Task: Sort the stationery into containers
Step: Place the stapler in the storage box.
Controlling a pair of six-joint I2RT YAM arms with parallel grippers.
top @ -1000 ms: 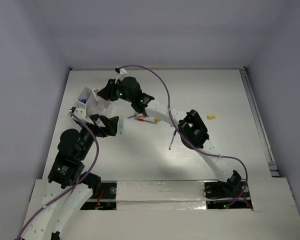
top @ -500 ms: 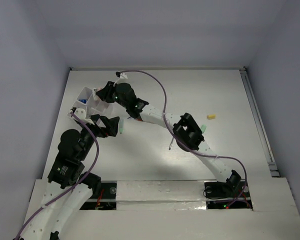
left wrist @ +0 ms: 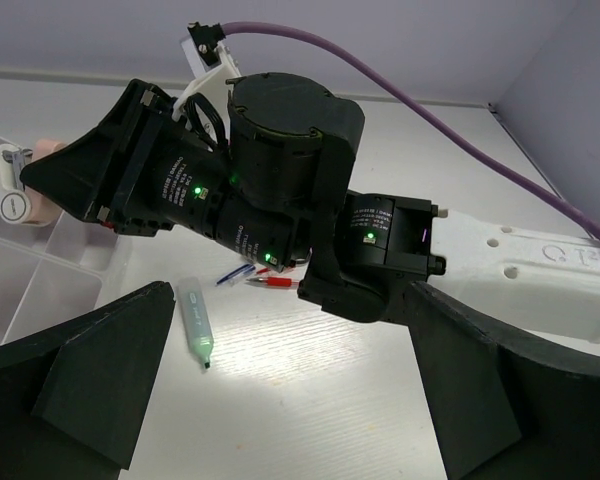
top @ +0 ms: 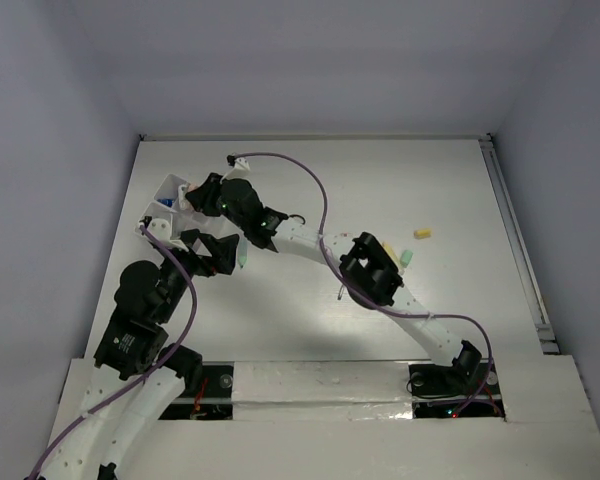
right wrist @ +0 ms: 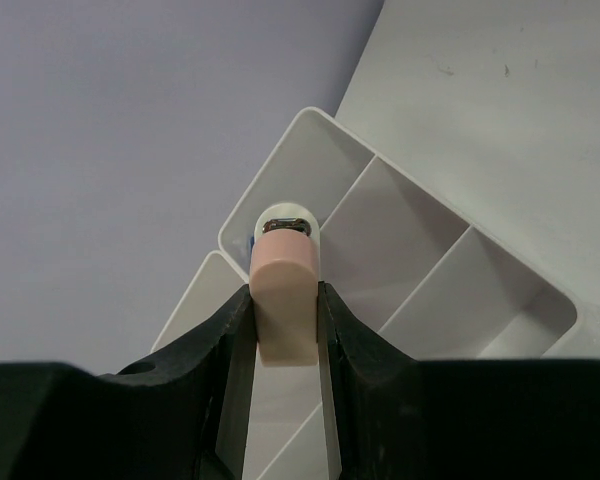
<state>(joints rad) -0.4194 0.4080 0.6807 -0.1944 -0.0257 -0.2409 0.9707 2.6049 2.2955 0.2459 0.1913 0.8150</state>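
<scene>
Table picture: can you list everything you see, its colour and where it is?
Table: one, white, under everything.
Box: one, white, table's left side.
Stapler: one, pink and white, gripped above box.
Marker: one, pale green, by left hand.
Red pen: one, red, under right arm.
Blue pen: one, blue, beside red pen.
Yellow eraser: one, yellow, alone at right.
Green eraser: one, green, by right arm's elbow.
Left hand: one, black, open.
Right hand: one, black, holding stapler.
</scene>
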